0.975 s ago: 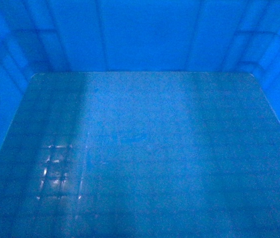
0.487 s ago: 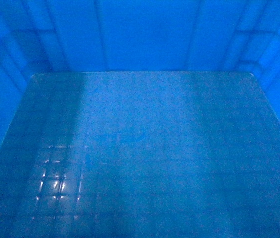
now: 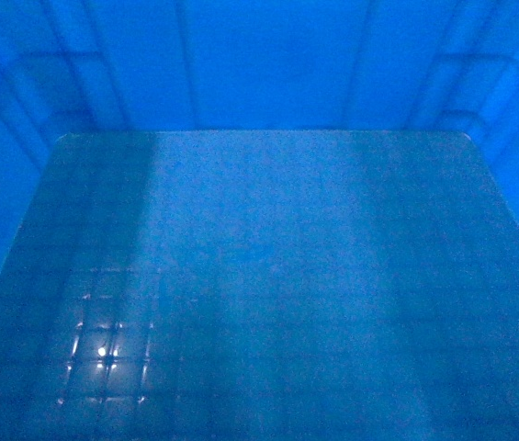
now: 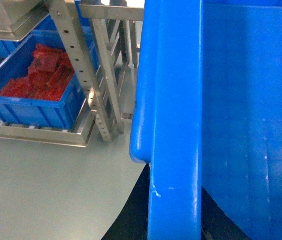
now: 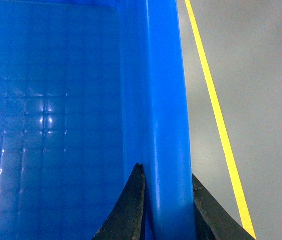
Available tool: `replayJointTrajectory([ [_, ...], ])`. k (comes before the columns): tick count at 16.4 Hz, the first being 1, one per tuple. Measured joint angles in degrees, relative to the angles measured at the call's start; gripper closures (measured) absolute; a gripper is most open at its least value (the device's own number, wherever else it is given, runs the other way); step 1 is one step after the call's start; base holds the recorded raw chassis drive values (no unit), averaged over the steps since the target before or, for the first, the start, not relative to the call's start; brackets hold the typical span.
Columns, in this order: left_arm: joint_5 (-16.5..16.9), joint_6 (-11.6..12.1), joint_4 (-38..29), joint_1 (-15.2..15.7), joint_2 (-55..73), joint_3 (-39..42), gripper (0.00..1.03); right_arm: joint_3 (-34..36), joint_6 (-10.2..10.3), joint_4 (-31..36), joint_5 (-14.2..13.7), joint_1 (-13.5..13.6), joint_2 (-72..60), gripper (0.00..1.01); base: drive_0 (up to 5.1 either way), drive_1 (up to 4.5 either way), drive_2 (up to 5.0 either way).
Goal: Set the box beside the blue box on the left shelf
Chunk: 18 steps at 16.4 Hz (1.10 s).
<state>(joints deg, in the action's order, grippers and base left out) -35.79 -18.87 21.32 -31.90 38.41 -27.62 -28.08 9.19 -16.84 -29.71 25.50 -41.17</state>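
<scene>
— Where is the box (image 3: 259,276) right now?
— Up off the grey floor (image 5: 250,75), carried between both arms, its glossy inside filling the head view.
— And the grippers?
— The right gripper (image 5: 166,200) is clamped over the right rim, one finger inside, one outside. The left gripper (image 4: 173,200) likewise pinches the left rim.
— Anything nearby?
— A metal rack (image 4: 88,75) holding a blue bin (image 4: 36,107) of red parts (image 4: 38,75), to the left
</scene>
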Motion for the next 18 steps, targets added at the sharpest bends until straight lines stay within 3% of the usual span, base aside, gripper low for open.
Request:
replayJointTrajectory([
  [3,0.02,0.04,0.22,0.02,0.17,0.0,0.95,0.0,0.02,0.0,0.17,0.0,-0.55,0.89,0.0,0.0,0.0],
  [18,0.09,-0.04,0.07,0.0,0.09,0.02,0.95,0.0,-0.02,-0.24,-0.13,0.0,0.09,0.89,-4.5,0.57,4.1],
])
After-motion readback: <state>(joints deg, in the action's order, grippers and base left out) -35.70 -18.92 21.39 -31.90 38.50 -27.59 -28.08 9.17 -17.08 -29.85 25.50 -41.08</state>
